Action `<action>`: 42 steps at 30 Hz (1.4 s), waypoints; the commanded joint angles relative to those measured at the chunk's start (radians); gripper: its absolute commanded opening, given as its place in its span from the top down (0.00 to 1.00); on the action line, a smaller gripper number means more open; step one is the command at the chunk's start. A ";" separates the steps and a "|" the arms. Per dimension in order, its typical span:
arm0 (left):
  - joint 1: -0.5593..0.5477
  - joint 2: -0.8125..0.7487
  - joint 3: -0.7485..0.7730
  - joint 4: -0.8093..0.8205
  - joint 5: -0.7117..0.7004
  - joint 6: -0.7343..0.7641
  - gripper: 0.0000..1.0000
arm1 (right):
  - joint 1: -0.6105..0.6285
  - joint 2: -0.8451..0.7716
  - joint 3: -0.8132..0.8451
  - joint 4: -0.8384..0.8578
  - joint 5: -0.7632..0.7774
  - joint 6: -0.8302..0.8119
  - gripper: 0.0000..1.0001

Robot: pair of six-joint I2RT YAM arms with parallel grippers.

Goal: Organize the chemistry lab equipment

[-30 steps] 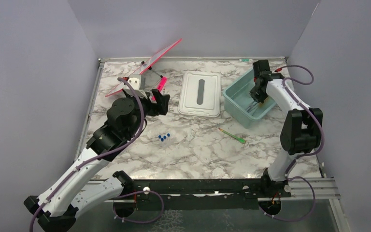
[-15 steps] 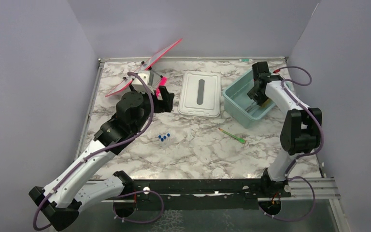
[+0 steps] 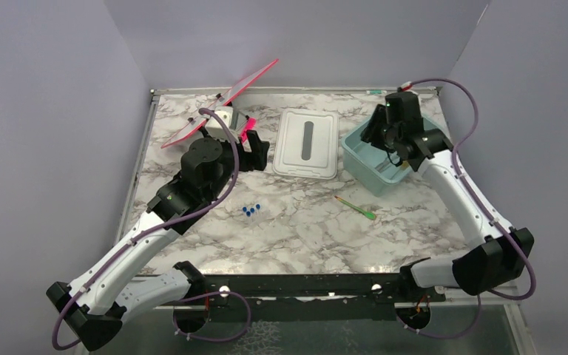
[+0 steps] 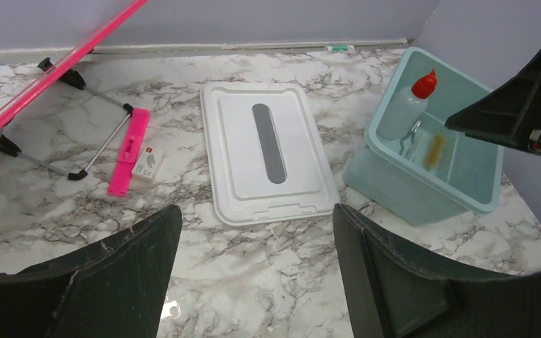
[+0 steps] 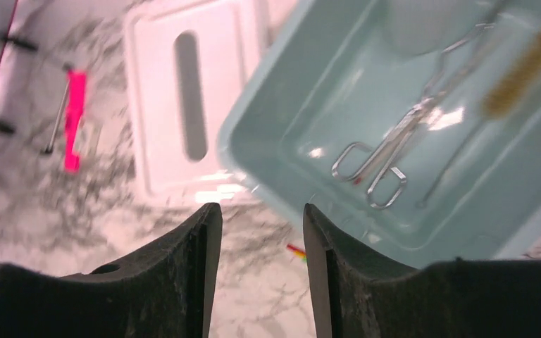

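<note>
Through my left wrist camera, my left claw (image 4: pixel 255 211) is spread wide, with nothing between its black fingers. It hangs above the grey-veined marble table (image 4: pixel 268 296). Ahead, a white rectangular lid with a grey slot (image 4: pixel 268 158) lies flat near the middle of the far edge. A pink-and-metal folding rack (image 4: pixel 128 151) sprawls by the far left corner. A teal plastic tub (image 4: pixel 408 201) sits by the far right corner. Inside it a white squeeze bottle with a red nozzle (image 4: pixel 408 109) stands by the left wall. A thin metal wire clamp (image 4: pixel 410 137) lies just beside the bottle, and a tan-bristled brush (image 4: pixel 434 150) lies next to the clamp.

Through my right wrist camera, which is a little blurred, my right claw (image 5: pixel 262 208) is also spread and empty. It hangs over the tub's corner nearest the lid. The clamp, with two loops at one end, rests on the tub floor, and the brush on its thin wire handle lies alongside it. I cannot tell any tweezers apart from the clamp.

From above, a cluster of small clear blue-capped tubes (image 3: pixel 251 211) lies on bare marble, left of the table's middle. A green-tipped stick (image 3: pixel 355 207) lies right of the middle, near the tub but apart from it. My left claw is between the rack and the lid.
</note>
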 commanded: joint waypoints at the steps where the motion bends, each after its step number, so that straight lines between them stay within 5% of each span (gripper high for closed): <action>1: 0.000 -0.031 0.013 0.018 -0.094 -0.024 0.19 | 0.188 -0.027 -0.044 0.005 -0.041 -0.105 0.49; 8: 0.000 -0.079 -0.017 -0.044 -0.277 -0.122 0.19 | 0.501 0.051 -0.119 -0.043 0.063 -0.097 0.48; 12: 0.000 -0.090 -0.003 -0.070 -0.304 -0.124 0.19 | 0.640 0.110 -0.204 0.011 -0.015 -0.171 0.47; 22: 0.000 -0.085 0.022 -0.080 -0.297 -0.105 0.19 | 0.755 0.205 -0.317 0.073 -0.248 -0.185 0.46; 29: 0.000 -0.077 0.021 -0.084 -0.268 -0.102 0.19 | 0.846 0.325 -0.275 0.024 -0.151 -0.151 0.50; 42: 0.000 -0.086 0.006 -0.087 -0.269 -0.098 0.19 | 0.885 0.425 -0.238 -0.021 0.006 -0.121 0.74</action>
